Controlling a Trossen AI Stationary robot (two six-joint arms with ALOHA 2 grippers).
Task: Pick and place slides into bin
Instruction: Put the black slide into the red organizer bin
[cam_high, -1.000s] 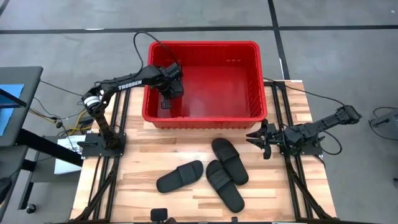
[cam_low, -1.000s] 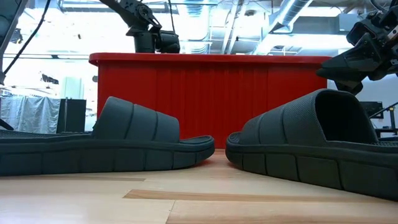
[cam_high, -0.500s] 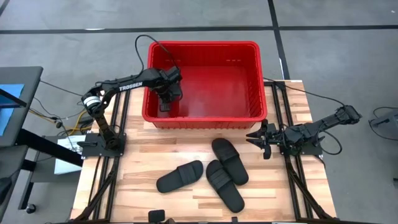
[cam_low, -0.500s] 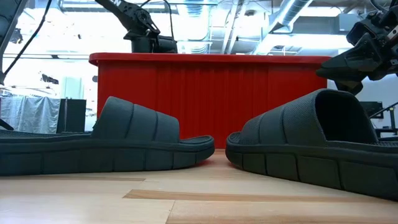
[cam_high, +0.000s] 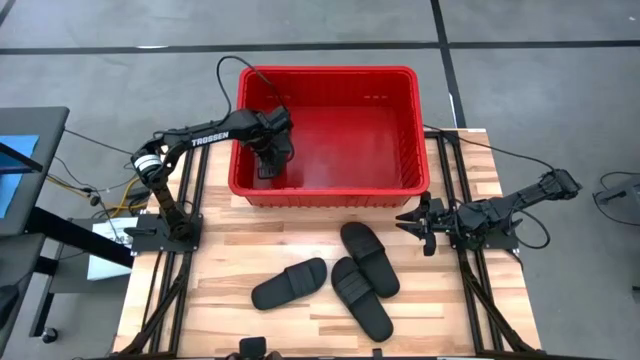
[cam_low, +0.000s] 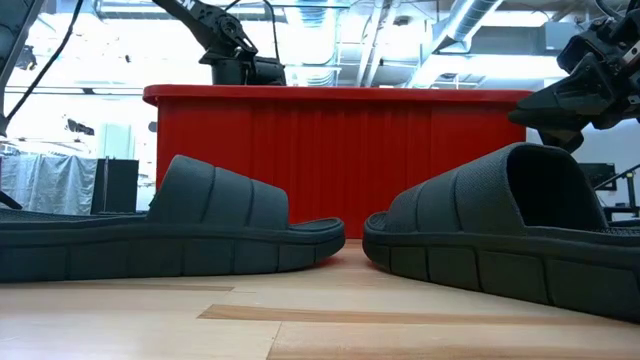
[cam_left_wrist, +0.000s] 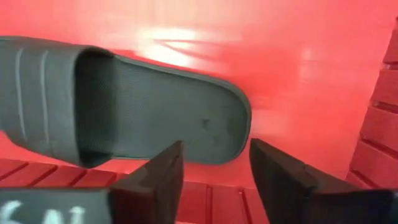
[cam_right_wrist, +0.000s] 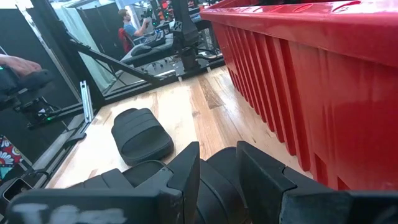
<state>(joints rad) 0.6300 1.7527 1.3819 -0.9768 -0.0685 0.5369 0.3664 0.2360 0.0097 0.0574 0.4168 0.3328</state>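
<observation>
One black slide (cam_left_wrist: 124, 112) lies flat, sole down, on the floor of the red bin (cam_high: 400, 130), near its left wall. My left gripper (cam_left_wrist: 214, 155) is open just above that slide's rounded end and stands inside the bin in the high view (cam_high: 267, 163). Three more slides lie on the wooden table in front of the bin: one at the left (cam_high: 289, 283), one in the middle (cam_high: 361, 297) and one at the right (cam_high: 370, 258). My right gripper (cam_high: 415, 222) is open and empty just right of the right-hand slide (cam_right_wrist: 217, 180).
The bin's near wall (cam_low: 340, 150) stands between the loose slides and the bin's floor. Bare wood lies left of the slides (cam_high: 220, 260). Cables run over the bin's far left corner (cam_high: 235, 65). A person (cam_right_wrist: 130, 28) sits in the room beyond the table.
My left gripper has gone down a little inside the bin and has opened. The three slides on the table have not moved.
</observation>
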